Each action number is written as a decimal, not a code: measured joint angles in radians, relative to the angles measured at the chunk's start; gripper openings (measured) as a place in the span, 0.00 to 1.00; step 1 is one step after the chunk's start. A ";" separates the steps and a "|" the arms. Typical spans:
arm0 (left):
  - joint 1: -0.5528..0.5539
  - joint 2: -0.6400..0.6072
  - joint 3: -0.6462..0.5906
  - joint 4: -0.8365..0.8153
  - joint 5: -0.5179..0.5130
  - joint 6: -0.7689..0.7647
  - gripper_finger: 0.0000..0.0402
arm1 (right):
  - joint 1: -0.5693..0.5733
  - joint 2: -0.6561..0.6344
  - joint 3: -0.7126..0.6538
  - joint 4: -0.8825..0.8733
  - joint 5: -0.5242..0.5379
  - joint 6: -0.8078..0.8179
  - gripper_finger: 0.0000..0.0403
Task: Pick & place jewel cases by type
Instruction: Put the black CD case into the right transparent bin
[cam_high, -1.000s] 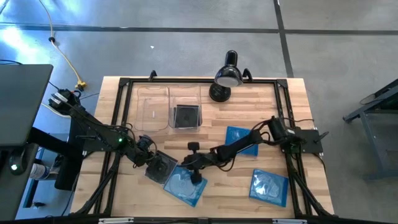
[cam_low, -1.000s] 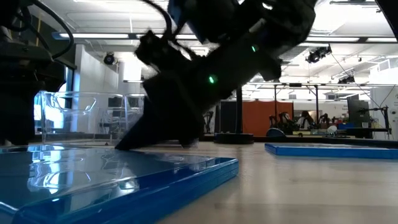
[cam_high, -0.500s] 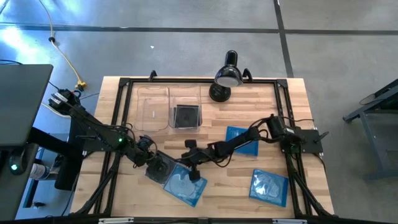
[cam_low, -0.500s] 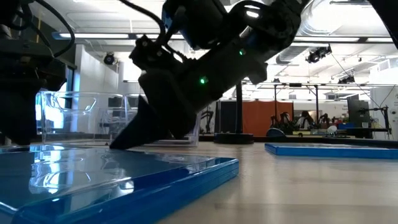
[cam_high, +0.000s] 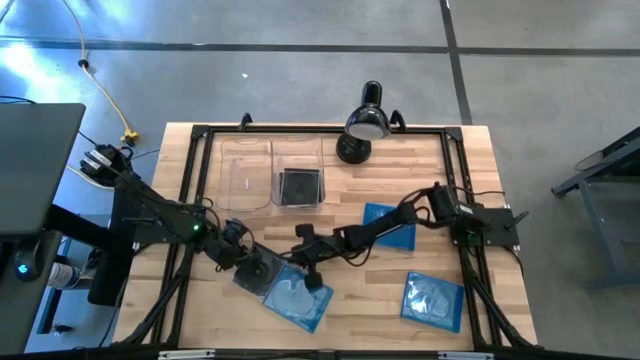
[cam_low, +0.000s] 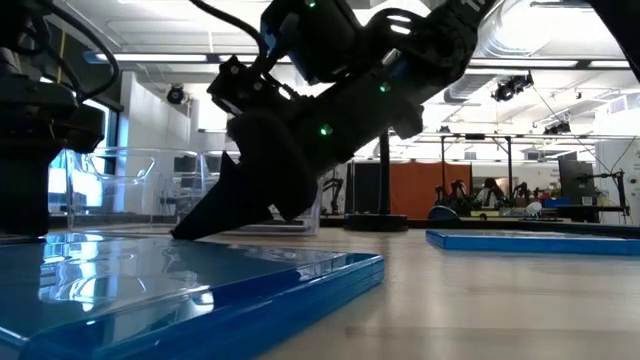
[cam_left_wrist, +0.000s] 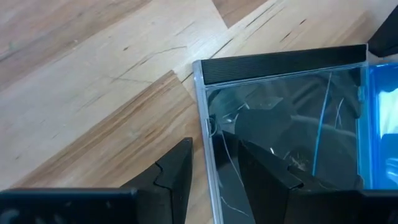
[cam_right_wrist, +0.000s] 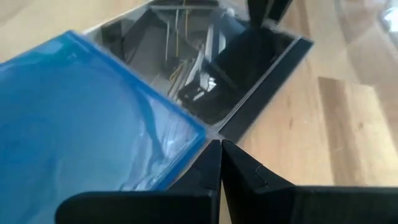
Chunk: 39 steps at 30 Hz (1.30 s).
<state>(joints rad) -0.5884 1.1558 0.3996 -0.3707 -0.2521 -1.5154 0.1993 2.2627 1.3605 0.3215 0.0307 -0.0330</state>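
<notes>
A dark jewel case with a clear cover (cam_high: 256, 270) lies flat on the table at the near left. A blue jewel case (cam_high: 296, 294) lies beside it, its edge overlapping the dark one (cam_left_wrist: 380, 118). My left gripper (cam_left_wrist: 214, 177) is open. One finger is over the dark case's cover and the other over the table beside the case's edge (cam_left_wrist: 205, 134). My right gripper (cam_right_wrist: 221, 158) is shut, its tips down at the dark case's edge, beside the blue case's corner (cam_right_wrist: 198, 132). In the low view its tip (cam_low: 185, 230) is down behind the blue case (cam_low: 180, 290). My left gripper stands astride the dark case's edge; I cannot tell whether its fingers touch the case. My right gripper comes slanting down from the table's right. Its shut fingertips (cam_right_wrist: 211, 155) are against the dark case's edge (cam_right_wrist: 231, 129), right by the blue case's corner. Both cases lie on the table.
Two clear bins stand at the far left, one empty (cam_high: 245, 170), one holding a dark case (cam_high: 298, 186). A blue case (cam_high: 388, 225) lies under my right arm, and another (cam_high: 432, 299) at the near right. A black lamp (cam_high: 366, 122) stands at the far edge.
My right gripper, still shut, has hardly moved.
</notes>
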 joint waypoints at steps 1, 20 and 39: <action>0.000 0.005 0.000 0.004 -0.005 0.000 0.32 | -0.004 0.000 0.000 0.004 -0.001 -0.001 0.00; 0.072 0.009 -0.005 0.087 -0.034 0.124 0.32 | -0.024 -0.004 0.000 -0.042 0.016 0.006 0.00; 0.072 0.008 -0.004 0.128 -0.073 0.147 0.32 | -0.004 -0.017 -0.002 -0.120 0.060 0.000 0.00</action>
<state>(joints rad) -0.5163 1.1641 0.3958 -0.2429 -0.3252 -1.3685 0.1955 2.2459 1.3583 0.2014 0.0904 -0.0333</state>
